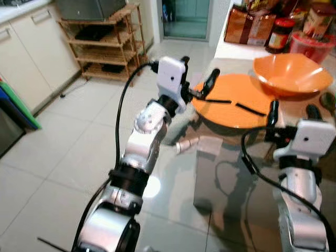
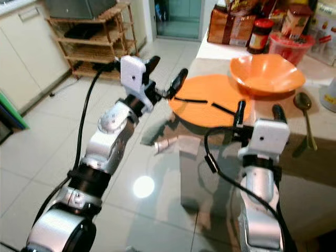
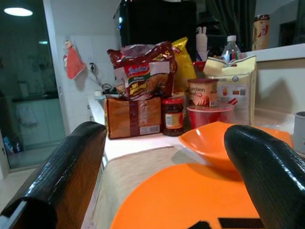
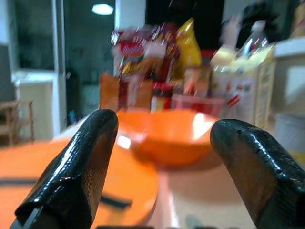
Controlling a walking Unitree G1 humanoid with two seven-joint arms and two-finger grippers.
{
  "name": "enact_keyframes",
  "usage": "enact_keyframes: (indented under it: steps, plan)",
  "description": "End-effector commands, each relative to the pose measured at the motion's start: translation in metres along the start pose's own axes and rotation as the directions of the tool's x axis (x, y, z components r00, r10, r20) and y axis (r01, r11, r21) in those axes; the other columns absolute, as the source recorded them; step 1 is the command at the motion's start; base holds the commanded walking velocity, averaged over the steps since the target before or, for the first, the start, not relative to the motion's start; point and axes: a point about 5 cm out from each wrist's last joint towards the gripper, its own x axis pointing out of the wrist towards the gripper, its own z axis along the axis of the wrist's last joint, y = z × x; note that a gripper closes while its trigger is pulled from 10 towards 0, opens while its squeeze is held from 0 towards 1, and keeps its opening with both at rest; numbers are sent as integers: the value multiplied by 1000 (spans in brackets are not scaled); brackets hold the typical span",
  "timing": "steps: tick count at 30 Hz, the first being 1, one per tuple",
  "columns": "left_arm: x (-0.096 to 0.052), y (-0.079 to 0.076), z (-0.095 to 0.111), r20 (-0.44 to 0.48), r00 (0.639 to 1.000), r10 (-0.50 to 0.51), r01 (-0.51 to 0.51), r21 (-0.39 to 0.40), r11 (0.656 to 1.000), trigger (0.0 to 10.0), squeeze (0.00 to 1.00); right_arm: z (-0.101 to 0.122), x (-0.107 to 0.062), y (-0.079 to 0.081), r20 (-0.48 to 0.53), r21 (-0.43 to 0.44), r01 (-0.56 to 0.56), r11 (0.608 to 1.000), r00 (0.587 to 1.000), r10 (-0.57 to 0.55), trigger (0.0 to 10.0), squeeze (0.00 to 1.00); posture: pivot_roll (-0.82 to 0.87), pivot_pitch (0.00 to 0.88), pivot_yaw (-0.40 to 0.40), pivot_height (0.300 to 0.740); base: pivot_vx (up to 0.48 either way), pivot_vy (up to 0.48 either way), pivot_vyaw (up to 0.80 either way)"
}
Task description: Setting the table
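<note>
A flat orange plate (image 1: pixel 231 113) lies at the table's near-left corner with two short black strips on it. Just behind it stands an orange bowl (image 1: pixel 291 76), and a spoon (image 2: pixel 304 107) lies to the bowl's right. My left gripper (image 1: pixel 198 72) is open at the plate's left rim, one finger (image 1: pixel 211 81) over the edge and nothing between the two. My right gripper (image 1: pixel 293 113) is open too, low at the plate's near-right side and pointing at the bowl (image 4: pixel 167 133). The plate (image 3: pixel 190 200) sits below and to the right of the left fingers.
Snack packs (image 1: pixel 247 23), a dark jar (image 1: pixel 281 32) and a red tub (image 1: pixel 312 46) line the back of the beige table (image 1: pixel 231 65). A wooden shelf rack (image 1: pixel 105 47) and white cabinets (image 1: pixel 31 58) stand at the far left across the tiled floor (image 1: pixel 68 142).
</note>
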Motion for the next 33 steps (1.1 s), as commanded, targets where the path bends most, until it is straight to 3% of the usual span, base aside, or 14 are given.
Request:
enact_keyframes:
  steps: [1, 15, 25, 33]
  plan:
    - [1, -1, 5, 16, 1000, -10, 10, 4, 1000, 10000, 0, 7, 3, -3, 35, -16, 15, 1000, 999, -15, 10000, 0, -54, 0, 111, 740, 480, 0, 0]
    - [1, -7, 8, 36, 999, -38, 38, -3, 999, 10000, 0, 9, 5, -2, 53, -29, 22, 999, 998, -20, 10000, 0, -52, 0, 106, 740, 480, 0, 0]
    - [2, -2, 10, 44, 999, -5, 6, -37, 999, 10000, 0, 15, 7, 1, 86, -33, 13, 999, 996, -10, 10000, 0, -53, 0, 107, 740, 0, 0, 0]
    - [4, 13, 3, -64, 997, 47, -54, -125, 991, 10000, 0, 14, 6, -1, 86, -39, 14, 999, 996, -11, 10000, 0, -58, 0, 109, 740, 0, 0, 0]
